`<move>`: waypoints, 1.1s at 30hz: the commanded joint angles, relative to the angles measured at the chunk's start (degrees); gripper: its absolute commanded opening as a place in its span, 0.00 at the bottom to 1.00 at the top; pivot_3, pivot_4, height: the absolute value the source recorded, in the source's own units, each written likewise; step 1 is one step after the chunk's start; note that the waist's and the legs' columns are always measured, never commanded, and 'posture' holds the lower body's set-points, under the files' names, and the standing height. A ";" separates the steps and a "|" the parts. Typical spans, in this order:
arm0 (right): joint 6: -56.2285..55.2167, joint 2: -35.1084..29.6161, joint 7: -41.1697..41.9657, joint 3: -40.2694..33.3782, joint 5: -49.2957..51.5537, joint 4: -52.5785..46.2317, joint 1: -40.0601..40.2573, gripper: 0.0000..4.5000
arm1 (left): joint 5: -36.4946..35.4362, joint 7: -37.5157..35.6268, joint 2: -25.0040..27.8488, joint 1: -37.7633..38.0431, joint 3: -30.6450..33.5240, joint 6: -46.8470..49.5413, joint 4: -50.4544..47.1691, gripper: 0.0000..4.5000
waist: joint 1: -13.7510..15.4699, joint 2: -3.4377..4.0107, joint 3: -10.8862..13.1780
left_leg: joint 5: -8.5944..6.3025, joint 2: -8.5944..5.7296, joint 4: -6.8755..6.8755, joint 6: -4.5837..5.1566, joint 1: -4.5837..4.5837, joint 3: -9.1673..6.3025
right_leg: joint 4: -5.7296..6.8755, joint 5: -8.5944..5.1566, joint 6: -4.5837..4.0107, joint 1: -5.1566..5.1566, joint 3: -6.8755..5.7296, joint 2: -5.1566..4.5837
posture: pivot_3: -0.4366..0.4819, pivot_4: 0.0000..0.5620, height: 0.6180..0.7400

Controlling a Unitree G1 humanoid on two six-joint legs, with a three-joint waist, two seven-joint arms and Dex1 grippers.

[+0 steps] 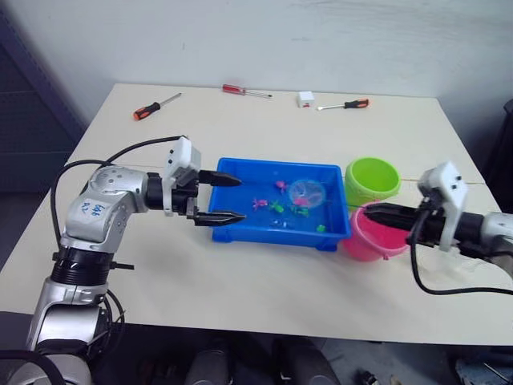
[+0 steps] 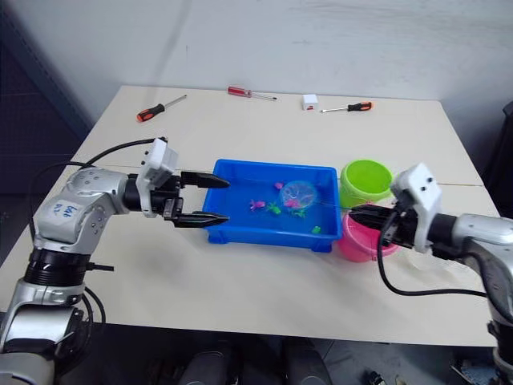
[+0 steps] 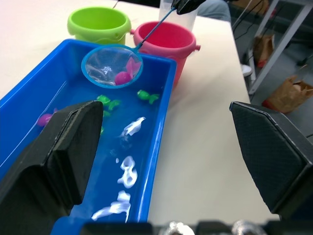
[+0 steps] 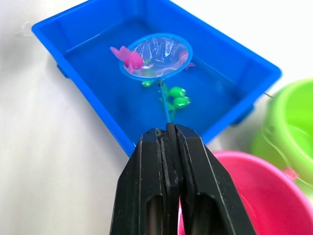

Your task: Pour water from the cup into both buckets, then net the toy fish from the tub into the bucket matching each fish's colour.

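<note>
The blue tub (image 1: 240,228) holds water and several toy fish, pink (image 1: 260,204) and green (image 1: 277,208). My right gripper (image 4: 167,128) is shut on the thin handle of the net (image 4: 155,57). The net's light blue hoop is held above the tub, and a pink fish (image 4: 128,57) lies on its rim. The gripper hovers over the pink bucket (image 1: 365,241). The green bucket (image 1: 372,178) stands just behind it. My left gripper (image 1: 228,198) is open at the tub's left end and holds nothing. A pale clear shape (image 3: 182,18) behind the pink bucket may be the cup, mostly hidden.
Three screwdrivers lie along the table's far side: an orange-handled one (image 1: 152,107), a red one (image 1: 240,91) and another (image 1: 349,104). A small white block (image 1: 305,98) sits between them. The table's front edge (image 1: 264,325) runs well below the tub.
</note>
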 commanded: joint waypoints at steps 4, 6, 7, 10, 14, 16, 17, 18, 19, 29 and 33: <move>1.62 -0.18 -1.35 -18.01 3.02 -9.19 10.47 0.00 | -1.95 -2.92 -4.63 -3.97 -2.59 -0.05 0.99 0.99 | 1.13 0.02 0.01 | 0.00 -0.01 -0.04 0.00 -0.05 -0.01 | -0.13 0.02 0.03 -0.01 -0.02 0.02 | 0.48 0.27 1.00; 1.00 0.56 -1.95 -22.57 2.34 -11.23 14.48 0.00 | -1.30 -3.86 -5.92 -4.93 -3.65 -0.92 2.56 0.99 | 1.17 0.02 0.01 | 0.00 -0.01 -0.05 0.00 -0.04 0.01 | -0.15 0.03 0.05 -0.01 0.00 0.02 | 0.48 0.27 1.00; 0.05 1.21 -1.88 -24.89 1.56 -12.32 16.86 0.00 | -0.84 -4.50 -6.54 -5.47 -4.26 -1.68 3.57 0.99 | 1.27 0.02 0.01 | 0.01 -0.01 -0.05 -0.01 -0.03 0.01 | -0.15 0.03 0.05 0.00 0.01 0.04 | 0.48 0.27 1.00; -2.67 3.58 -2.46 -30.26 0.15 -15.13 22.54 0.00 | 0.49 -6.06 -8.00 -7.08 -5.56 -4.10 6.94 0.99 | 1.27 0.02 0.01 | 0.01 -0.01 -0.12 -0.02 0.02 0.01 | -0.20 0.04 0.06 0.05 0.04 0.06 | 0.48 0.27 1.00; -11.12 6.56 -1.41 -33.45 -5.72 -18.02 30.97 0.00 | 1.60 -7.73 -9.58 -9.15 -6.21 -6.43 10.76 0.99 | 1.22 0.02 0.01 | 0.03 -0.02 -0.23 -0.05 0.08 0.06 | -0.22 0.04 0.07 0.05 0.10 0.07 | 0.48 0.27 1.00; -16.39 7.56 -1.36 -33.43 -9.11 -18.39 33.83 0.00 | 2.00 -8.33 -10.16 -9.86 -6.38 -7.32 12.16 0.99 | 1.15 0.02 0.01 | 0.05 -0.02 -0.32 -0.08 0.10 0.06 | -0.26 0.04 0.07 0.06 0.11 0.10 | 0.48 0.27 1.00; -20.25 7.92 -1.26 -32.78 -11.83 -18.33 35.32 0.00 | 2.24 -8.55 -10.47 -10.20 -6.45 -7.79 12.85 0.99 | 1.12 0.02 0.01 | 0.05 -0.02 -0.34 -0.09 0.12 0.07 | -0.26 0.04 0.07 0.06 0.12 0.10 | 0.48 0.27 1.00; -26.05 8.19 -1.76 -31.28 -16.18 -17.60 36.58 0.00 | 2.44 -8.73 -10.80 -10.54 -6.50 -8.24 13.56 0.99 | 1.11 0.02 0.01 | 0.06 -0.02 -0.34 -0.09 0.14 0.09 | -0.25 0.04 0.08 0.06 0.15 0.10 | 0.48 0.27 1.00; -34.18 8.04 -3.14 -29.21 -22.32 -15.81 37.53 0.00 | 2.60 -8.88 -11.17 -10.84 -6.53 -8.59 14.19 0.99 | 1.10 0.02 0.01 | 0.06 -0.02 -0.35 -0.10 0.16 0.10 | -0.26 0.04 0.08 0.06 0.16 0.11 | 0.48 0.27 1.00; -91.32 0.54 -18.46 -29.61 -61.68 3.18 41.95 0.00 | 3.79 -9.74 -12.34 -12.13 -6.11 -10.55 17.01 0.99 | 1.21 0.02 0.01 | 0.09 -0.06 -0.42 -0.15 0.17 0.15 | -0.32 0.05 0.10 0.04 0.22 0.15 | 0.48 0.27 1.00; -96.78 -0.45 -20.57 -30.96 -62.73 3.93 40.50 0.00 | 3.88 -9.79 -12.41 -12.29 -6.05 -10.93 17.42 0.99 | 1.07 0.01 0.01 | 0.11 -0.06 -0.40 -0.18 0.20 0.15 | -0.28 0.05 0.09 0.06 0.23 0.16 | 0.48 0.27 1.00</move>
